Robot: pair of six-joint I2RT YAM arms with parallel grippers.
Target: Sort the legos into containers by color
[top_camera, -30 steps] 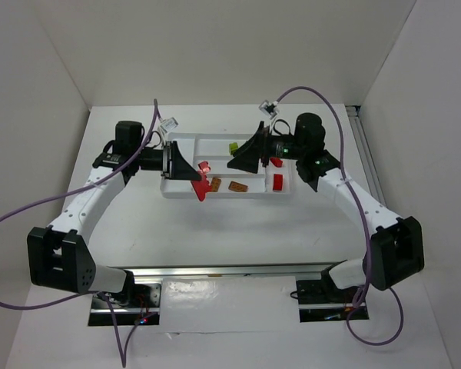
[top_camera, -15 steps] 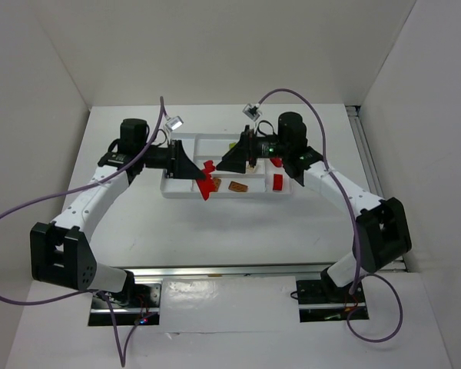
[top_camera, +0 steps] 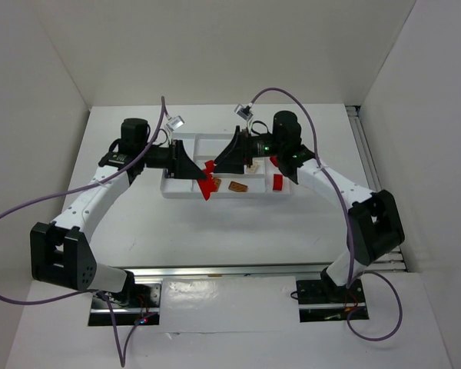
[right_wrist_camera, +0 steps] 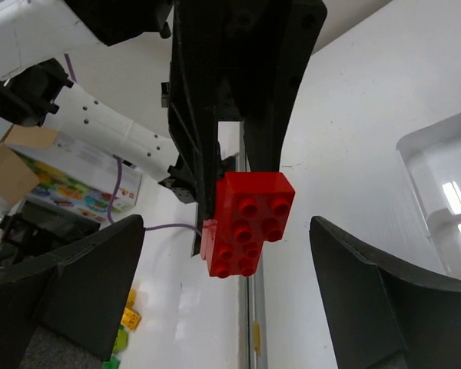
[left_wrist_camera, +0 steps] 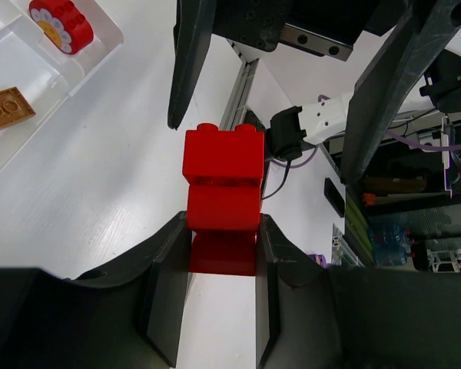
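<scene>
Facing tip-to-tip over tray, L gripper pinching red legos — R gripper agape

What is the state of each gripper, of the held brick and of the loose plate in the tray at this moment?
Red studded plastic brick stack: snapped together, held in the air.
Left gripper: shut on one end of the stack.
Right gripper: open, fingers spread either side of the stack, not touching.
Flat orange studded plate: lying loose in the white plastic tray.
</scene>
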